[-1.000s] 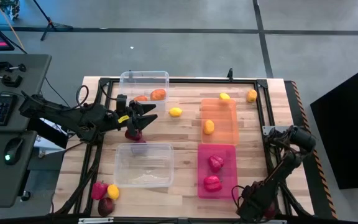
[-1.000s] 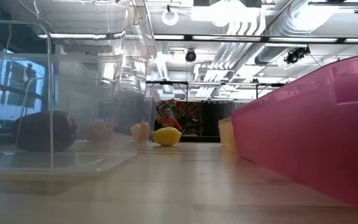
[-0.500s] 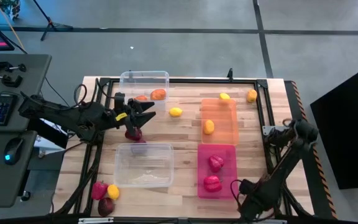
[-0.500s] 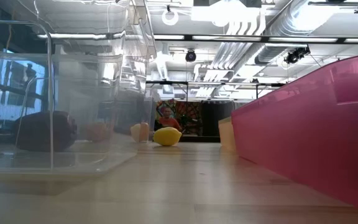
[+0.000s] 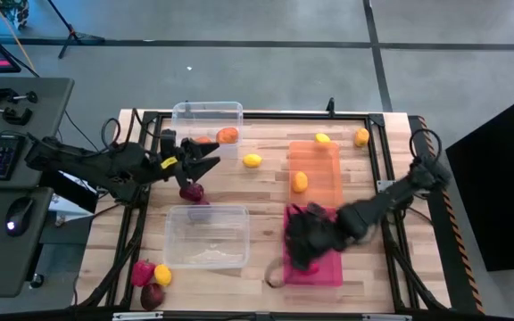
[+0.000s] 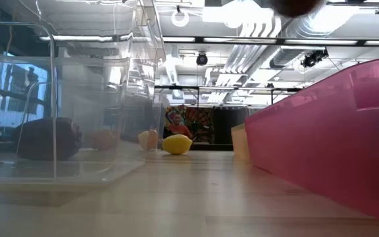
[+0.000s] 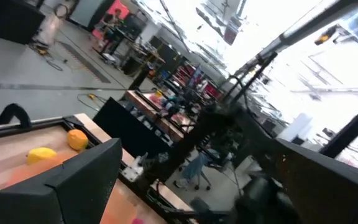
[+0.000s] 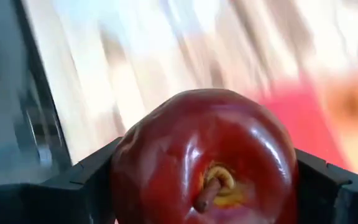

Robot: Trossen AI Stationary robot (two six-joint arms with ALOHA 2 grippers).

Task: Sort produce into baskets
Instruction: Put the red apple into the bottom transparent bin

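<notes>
Gripping a red apple (image 8: pixel 207 158) between its two fingers, the right gripper (image 5: pixel 306 241) moves over the pink basket (image 5: pixel 328 267) at about five o'clock on the table (image 5: pixel 266 192), only passing it on the way left. The right wrist view shows the apple best, stem toward the camera, with fingers pressed to both sides; from above the dark arm hides it. At about ten o'clock the left gripper (image 5: pixel 205 158) hangs with jaws spread wide and empty, well above a maroon piece (image 5: pixel 192 191) beside the far clear basket (image 5: pixel 207 120), probably its next pick. The low view adds a lemon (image 6: pixel 177 144) lying on bare wood.
</notes>
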